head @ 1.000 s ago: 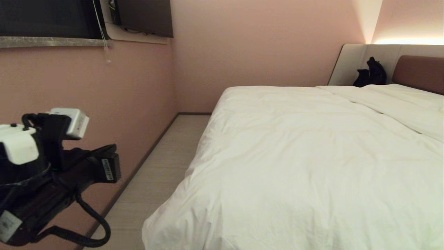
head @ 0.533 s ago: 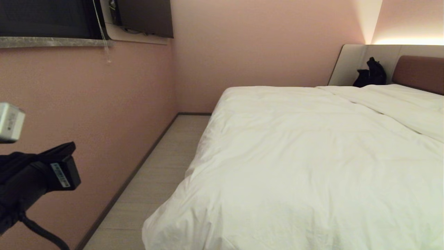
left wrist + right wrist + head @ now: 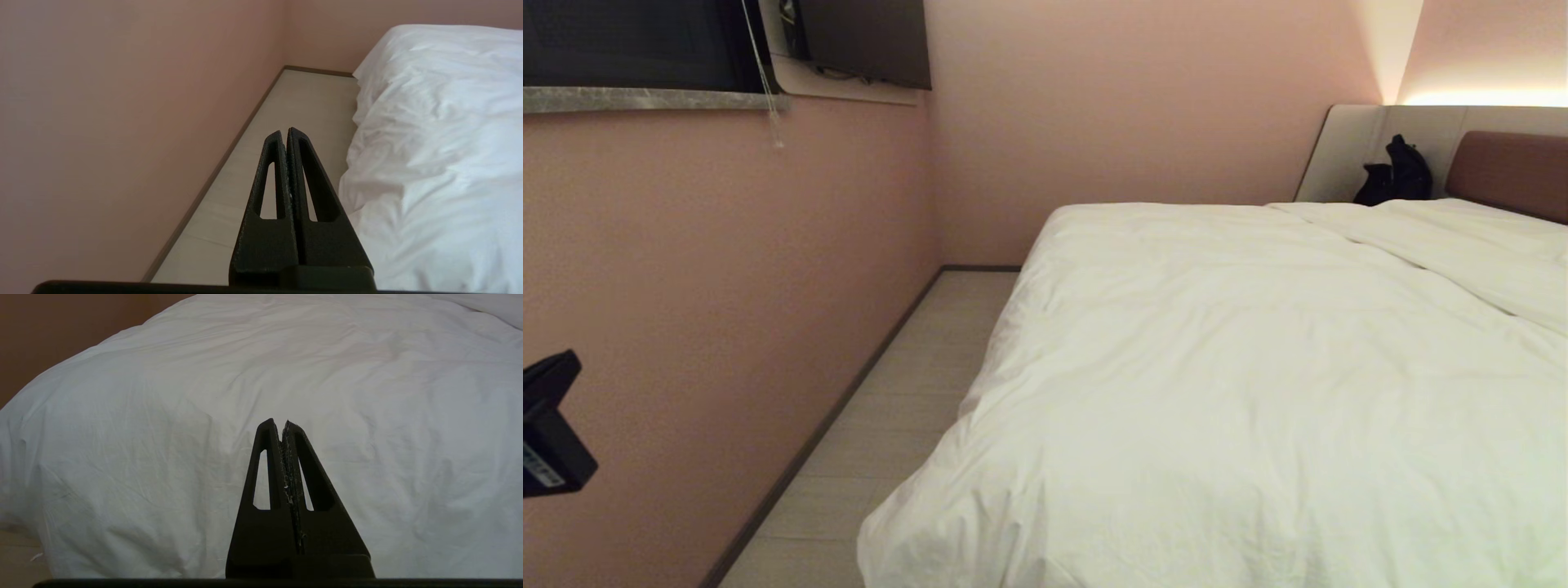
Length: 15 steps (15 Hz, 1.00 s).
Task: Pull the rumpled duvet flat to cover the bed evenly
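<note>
Duvet (image 3: 1258,392) is lying spread over the bed (image 3: 1507,167); left hand (image 3: 288,134) is hanging closed and empty beside it above the floor (image 3: 286,106), right hand (image 3: 282,424) closed, empty.

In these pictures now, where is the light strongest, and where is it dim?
Head view: a bright glow above the headboard surround, overexposed; the duvet looks yellowish. Left wrist view: the duvet is brightly lit, its folds softly shadowed. Right wrist view: dimmer, greyer, the wall dark brown.

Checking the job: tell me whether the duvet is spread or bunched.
Spread. The duvet lies over the bed, reaching its near corner and left edge with only soft wrinkles.
</note>
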Motion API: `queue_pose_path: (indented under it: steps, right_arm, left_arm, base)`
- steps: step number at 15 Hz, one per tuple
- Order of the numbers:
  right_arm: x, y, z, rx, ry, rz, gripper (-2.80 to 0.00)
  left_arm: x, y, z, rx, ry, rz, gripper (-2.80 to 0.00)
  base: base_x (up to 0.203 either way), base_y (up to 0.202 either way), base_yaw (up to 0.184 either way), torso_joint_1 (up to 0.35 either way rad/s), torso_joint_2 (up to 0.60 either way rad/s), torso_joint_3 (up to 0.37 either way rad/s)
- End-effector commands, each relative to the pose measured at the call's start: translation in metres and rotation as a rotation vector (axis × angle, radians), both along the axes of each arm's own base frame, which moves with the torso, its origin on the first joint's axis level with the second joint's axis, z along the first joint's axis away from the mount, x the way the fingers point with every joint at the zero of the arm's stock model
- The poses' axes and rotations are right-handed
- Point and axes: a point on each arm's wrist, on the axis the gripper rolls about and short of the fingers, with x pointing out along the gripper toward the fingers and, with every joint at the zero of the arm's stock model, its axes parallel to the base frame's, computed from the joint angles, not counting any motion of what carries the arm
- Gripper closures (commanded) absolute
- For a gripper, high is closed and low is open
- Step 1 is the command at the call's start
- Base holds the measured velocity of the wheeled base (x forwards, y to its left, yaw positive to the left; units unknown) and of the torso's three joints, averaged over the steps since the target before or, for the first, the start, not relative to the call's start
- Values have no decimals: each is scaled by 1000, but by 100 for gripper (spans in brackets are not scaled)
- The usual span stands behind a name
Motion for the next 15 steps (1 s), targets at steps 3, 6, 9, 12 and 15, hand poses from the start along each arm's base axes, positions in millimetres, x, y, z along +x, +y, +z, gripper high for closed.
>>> queue_pose_path:
  steps: [3, 6, 9, 12, 15]
  right_arm:
    - [0, 0, 0, 0, 0, 1, 0]
    - [0, 0, 0, 0, 0, 1, 0]
    - [0, 0, 0, 0, 0, 1, 0]
    - [0, 0, 0, 0, 0, 1, 0]
    - [0, 0, 0, 0, 0, 1, 0]
  left_arm:
    - [-39, 15, -1, -27, -58, 17, 0]
    - [-58, 25, -2, -40, -102, 98, 0]
    - [-70, 30, -2, -37, -140, 188, 0]
    - [-78, 32, -8, -25, -146, 216, 0]
    - [-94, 35, -13, -28, -186, 261, 0]
  base:
    - [0, 0, 0, 0, 0, 0]
    - [0, 0, 0, 0, 0, 0]
    - [0, 0, 0, 0, 0, 0]
    - [0, 0, 0, 0, 0, 0]
    - [0, 0, 0, 0, 0, 0]
